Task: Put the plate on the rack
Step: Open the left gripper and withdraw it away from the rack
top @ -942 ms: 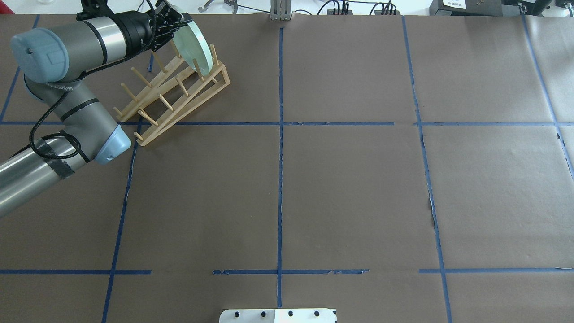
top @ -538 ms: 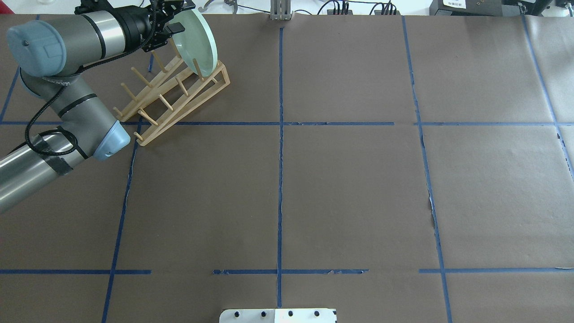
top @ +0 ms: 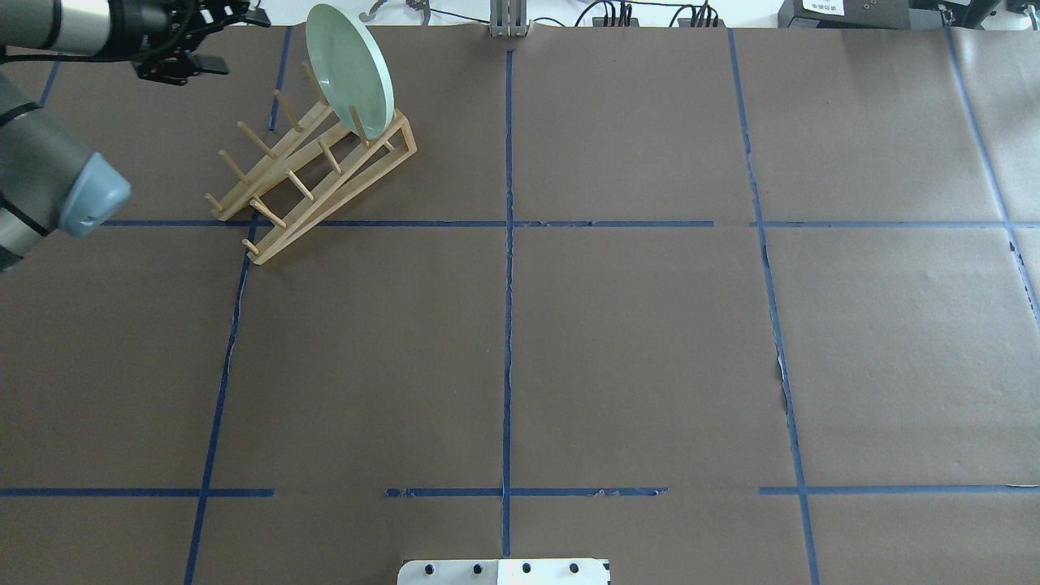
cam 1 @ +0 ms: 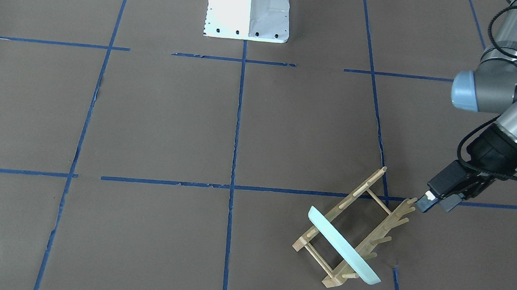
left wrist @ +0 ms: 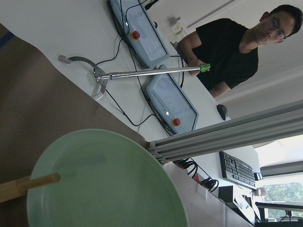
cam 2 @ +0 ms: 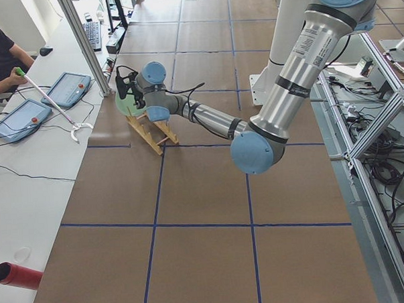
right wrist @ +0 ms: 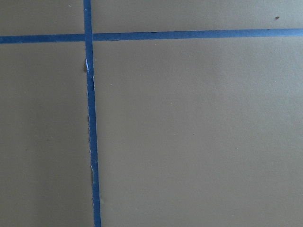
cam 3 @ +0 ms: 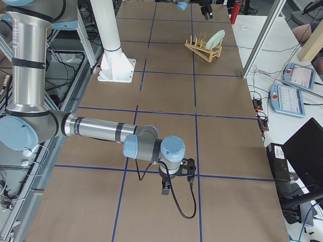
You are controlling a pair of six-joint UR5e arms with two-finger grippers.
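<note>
The pale green plate [top: 349, 69] stands on edge between the pegs at the far end of the light-wood rack [top: 325, 175], leaning slightly. Both show in the front view, plate [cam 1: 344, 247] and rack [cam 1: 353, 196], and small in the side views. My left gripper [top: 231, 39] is open and empty, drawn back from the plate; in the front view it [cam 1: 435, 204] hangs just beyond the rack's near-robot end. Its wrist camera looks at the plate's face [left wrist: 104, 184] and one peg [left wrist: 28, 184]. My right gripper [cam 3: 176, 179] hangs low over the paper far from the rack; it is empty, but I cannot tell whether it is open or closed.
The table is covered in brown paper with blue tape lines. The white robot base [cam 1: 249, 4] stands mid-table on the robot's side. An operator [left wrist: 232, 52] with a grabber stick [left wrist: 147, 72] and two tablets sit beyond the table's far edge.
My left gripper has let go of the plate and pulled back to the view's left. The plate stays standing in the rack.
</note>
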